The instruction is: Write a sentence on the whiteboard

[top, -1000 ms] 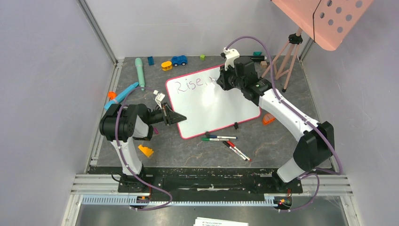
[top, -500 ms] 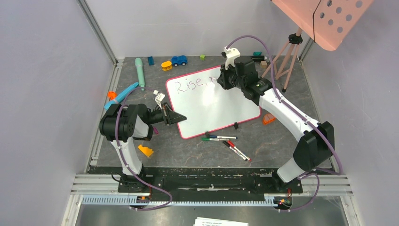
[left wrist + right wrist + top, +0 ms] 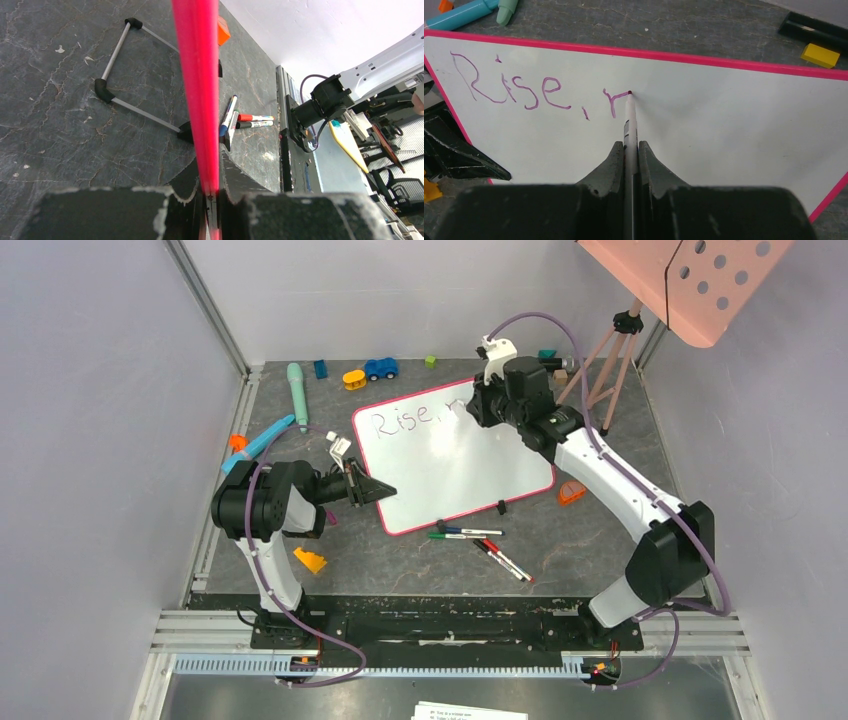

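The whiteboard with its pink-red rim lies tilted in the middle of the table. The sentence reads "Rise, r" in purplish ink near the board's far edge; it also shows in the top view. My right gripper is shut on a white marker, whose tip touches the board at the end of the "r". In the top view my right gripper sits over the board's far edge. My left gripper is shut on the board's near left rim.
Several loose markers lie in front of the board. Toys lie along the back: a mint-green pen, a blue car, a yellow piece. A tripod holds a salmon perforated panel at the back right.
My right gripper has shifted a little to the right and away along the board's far edge with the marker. The left arm has not moved.
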{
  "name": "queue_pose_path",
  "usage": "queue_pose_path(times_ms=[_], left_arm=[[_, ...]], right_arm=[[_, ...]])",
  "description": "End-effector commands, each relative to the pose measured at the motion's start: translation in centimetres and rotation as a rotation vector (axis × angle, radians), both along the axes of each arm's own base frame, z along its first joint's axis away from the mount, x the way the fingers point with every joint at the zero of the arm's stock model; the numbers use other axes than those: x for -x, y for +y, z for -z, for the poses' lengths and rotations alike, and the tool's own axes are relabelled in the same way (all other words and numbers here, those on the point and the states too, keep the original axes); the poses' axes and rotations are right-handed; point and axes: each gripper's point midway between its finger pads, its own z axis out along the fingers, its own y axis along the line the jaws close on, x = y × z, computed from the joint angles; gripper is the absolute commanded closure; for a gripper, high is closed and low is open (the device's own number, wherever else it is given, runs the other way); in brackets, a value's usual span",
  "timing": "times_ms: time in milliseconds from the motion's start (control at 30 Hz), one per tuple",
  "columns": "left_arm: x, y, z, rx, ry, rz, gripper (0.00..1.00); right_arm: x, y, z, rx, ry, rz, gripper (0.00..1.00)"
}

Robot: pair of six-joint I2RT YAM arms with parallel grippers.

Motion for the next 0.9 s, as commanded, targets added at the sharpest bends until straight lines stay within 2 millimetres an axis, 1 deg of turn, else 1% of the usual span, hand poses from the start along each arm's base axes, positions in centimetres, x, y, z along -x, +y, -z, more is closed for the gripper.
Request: queue_pose_path(times_ms=[0,133,267,300,467,700,867], left_arm=[[1.9,-0.7,0.0,-0.020,-0.133,0.106,0.95],[1.8,-0.8,0.0,-0.019,-0.133,0.106,0.95],[1.8,-0.7,0.0,-0.020,-0.133,0.106,0.95],[1.8,-0.7,0.0,-0.020,-0.132,0.105,0.95],[1.8,-0.7,0.0,-0.020,-0.134,0.105,0.95],[1.9,-0.7,0.0,-0.020,-0.135,0.105,0.95],[1.8,-0.7,0.0,-0.020,-0.134,0.105,0.95]], right_arm=[[-0.4,-1.5,-3.1,-0.005,-0.091,0.042,1.00],[0.0,-1.8,-3.7,-0.003,-0.115,0.035,1.00],[0.3,-2.0,-3.0,0.004,-0.103,0.035,1.00],[0.6,-1.7,-2.6,-0.001,-0.091,0.014,1.00],[0.9,-1.6,-1.5,-0.001,-0.066,0.006,1.00],[0.9,-1.2,-1.0,-0.008,-0.058,-0.009,1.00],[0.6,-0.9,-1.4,-0.016,-0.065,-0.012,1.00]])
